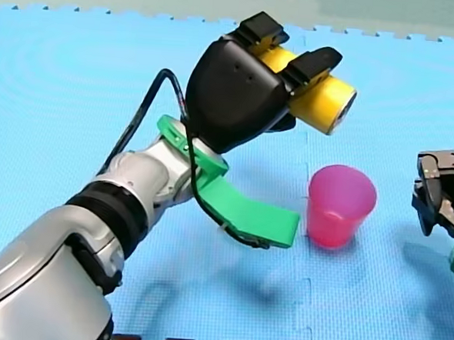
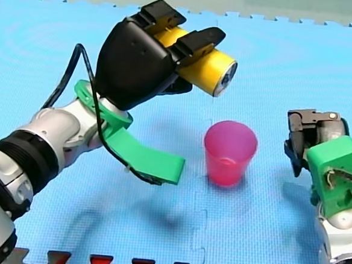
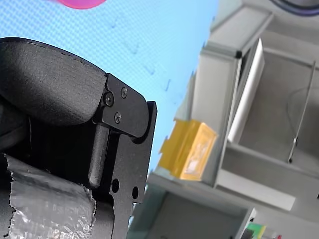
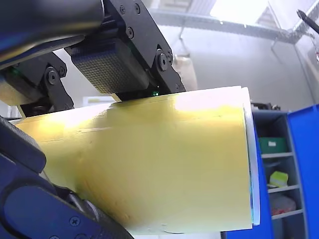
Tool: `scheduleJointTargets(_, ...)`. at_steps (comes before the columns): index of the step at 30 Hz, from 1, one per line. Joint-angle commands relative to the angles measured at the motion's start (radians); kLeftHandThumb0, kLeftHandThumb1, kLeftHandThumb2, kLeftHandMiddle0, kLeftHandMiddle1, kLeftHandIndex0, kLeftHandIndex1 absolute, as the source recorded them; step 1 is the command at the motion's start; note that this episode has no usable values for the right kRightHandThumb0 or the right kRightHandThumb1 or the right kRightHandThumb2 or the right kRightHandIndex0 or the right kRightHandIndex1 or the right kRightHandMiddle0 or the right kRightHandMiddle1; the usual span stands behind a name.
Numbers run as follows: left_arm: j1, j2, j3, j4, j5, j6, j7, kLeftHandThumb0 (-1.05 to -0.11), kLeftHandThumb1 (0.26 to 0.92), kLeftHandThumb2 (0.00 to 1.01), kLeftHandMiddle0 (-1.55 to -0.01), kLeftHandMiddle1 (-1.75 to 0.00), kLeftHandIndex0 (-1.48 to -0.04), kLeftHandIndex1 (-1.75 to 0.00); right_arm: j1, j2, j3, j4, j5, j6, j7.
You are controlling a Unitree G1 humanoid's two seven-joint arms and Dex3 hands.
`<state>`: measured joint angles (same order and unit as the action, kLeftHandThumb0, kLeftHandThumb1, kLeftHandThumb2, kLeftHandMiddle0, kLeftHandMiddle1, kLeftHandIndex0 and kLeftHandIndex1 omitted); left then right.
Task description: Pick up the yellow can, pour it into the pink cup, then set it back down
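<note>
On your left hand (image 2: 139, 57) the fingers (image 2: 197, 40) are closed round the middle of the smooth, stiff yellow metal can (image 2: 210, 68), tipped sideways above the pink plastic cup (image 2: 229, 154); I judge it light and slippery, so keep that mid-body hold, while your right hand (image 2: 308, 141) is off to the cup's right

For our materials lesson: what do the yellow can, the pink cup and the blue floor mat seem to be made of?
Yellow can, tilted in the left hand: probably metal, with a glossy wall and a greyish end. Pink cup: likely plastic, smooth and slightly translucent. Blue mat: foam, with a dimpled texture and jigsaw edges. Right hand is beside the cup.
</note>
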<state>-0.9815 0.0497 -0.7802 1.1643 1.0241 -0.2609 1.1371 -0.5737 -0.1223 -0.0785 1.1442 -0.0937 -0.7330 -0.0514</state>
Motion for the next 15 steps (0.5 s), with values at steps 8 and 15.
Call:
scheduleJointTargets(8,-0.025,0.01,-0.019,0.01,0.017,0.014,0.0,-0.339,0.833,0.0,-1.16,-0.44,-1.19,0.0,0.001,-0.007,-0.002,-0.004,0.013,0.006,0.016)
scheduleJointTargets(15,-0.029,0.018,-0.027,0.01,0.019,0.01,-0.005,-0.34,0.831,0.0,-1.14,-0.58,-1.22,-0.01,0.001,-0.008,0.0,-0.008,0.012,0.009,0.017)
